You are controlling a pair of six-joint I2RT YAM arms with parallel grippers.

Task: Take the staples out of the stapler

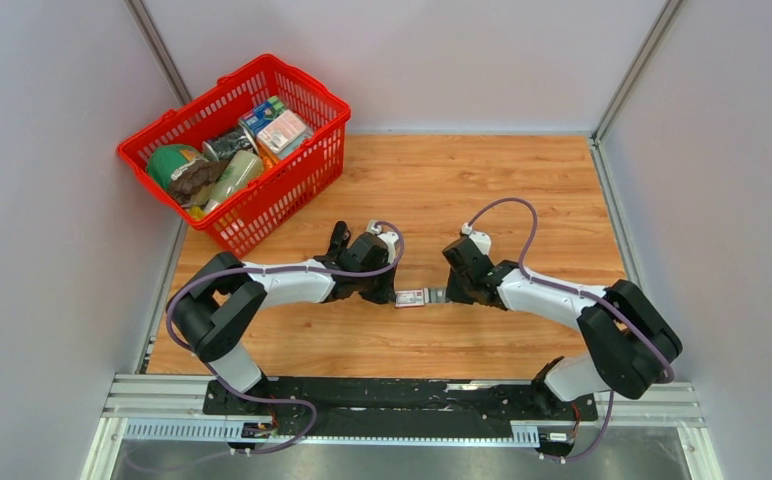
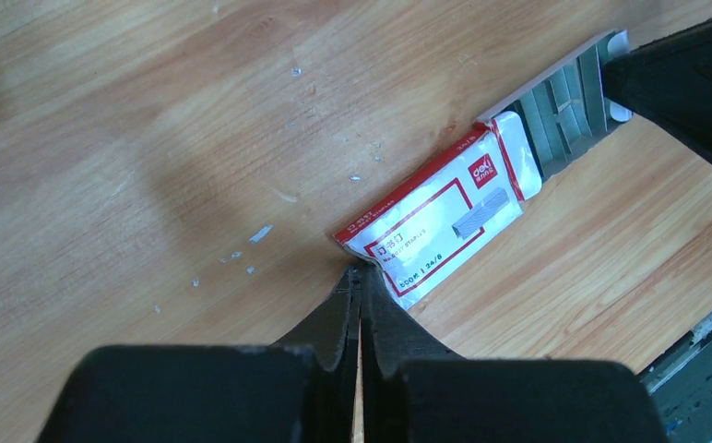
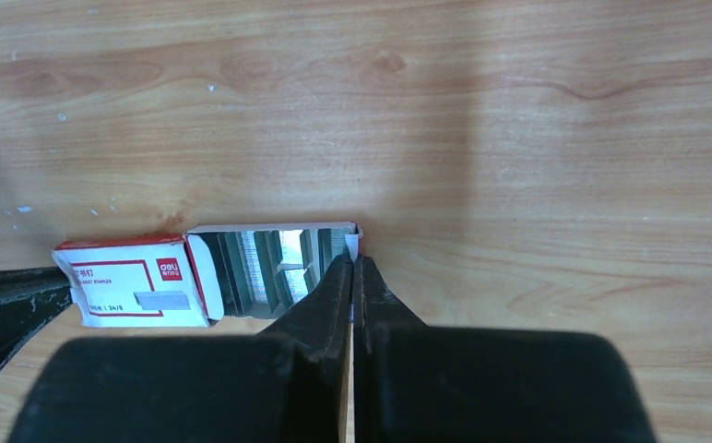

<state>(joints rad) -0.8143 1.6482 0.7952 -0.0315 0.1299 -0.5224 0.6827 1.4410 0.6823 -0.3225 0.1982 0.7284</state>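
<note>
My main worry is the card: both arms are working one small staple box, and each has only a thin edge of it. The left gripper has its jaws fully together, and it seems to nip the end corner of the white-and-red sleeve. The right gripper is just as tightly closed on the little white end flap of the grey tray, which stands slid partway out of the sleeve. If the arms draw apart any further the tray could come clear of the sleeve and drop. A flap could also tear or slip from the pads, and then the whole box would skid across the wooden table. Any tilt while the tray is open would tip out its contents. The staples I can see lie inside that tray, as silver-grey ribbed strips packed side by side, some standing a little uneven. A few pale flecks on the wood near the left fingertips may be strays, though they are too small for me to call. The stapler itself I cannot find in any view, so I can't say where it sits or whether it is loaded. That is a risk in itself, as I may be handling the wrong item while the real job waits
</note>
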